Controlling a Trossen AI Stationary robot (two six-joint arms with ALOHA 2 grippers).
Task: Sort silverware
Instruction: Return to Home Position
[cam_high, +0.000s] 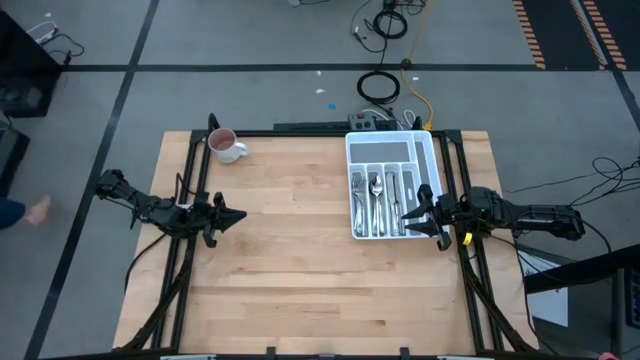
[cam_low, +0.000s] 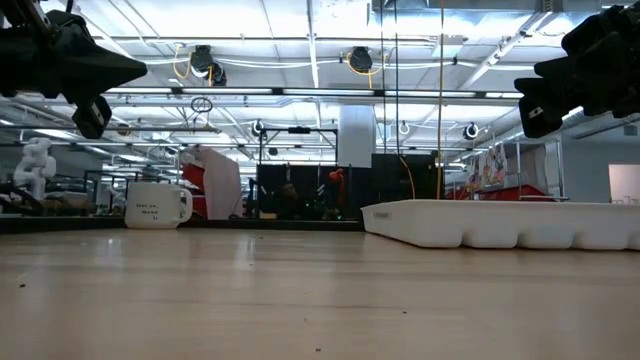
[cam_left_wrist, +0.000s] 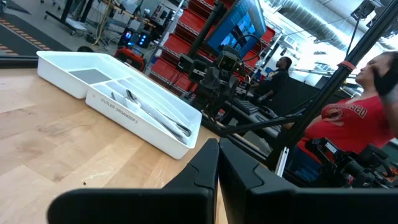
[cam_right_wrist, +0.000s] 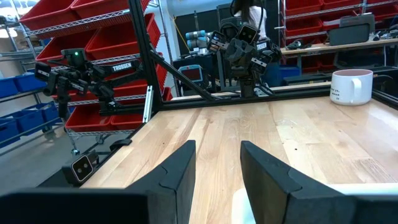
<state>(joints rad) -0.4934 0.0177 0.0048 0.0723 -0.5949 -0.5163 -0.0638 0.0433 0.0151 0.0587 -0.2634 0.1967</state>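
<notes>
Left gripper (cam_high: 240, 215): I see it at the table's left edge, fingers pressed together, empty.
Right gripper (cam_high: 408, 218): raised by the tray (cam_high: 350, 150), fingers parted, holding nothing.
Silverware (cam_high: 380, 200): overhead shows it in the tray's slots; the low view gives me only the tray wall.

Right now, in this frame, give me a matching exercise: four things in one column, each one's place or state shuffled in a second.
Things:
1. mug
2. silverware
3. left hand
4. right hand

Place or state:
A. open, over the tray's right side
B. shut, over the table's left side
C. lying in the tray's compartments
D. standing at the table's far left corner

Pairs: 1-D, 2-C, 3-B, 4-A.
</notes>
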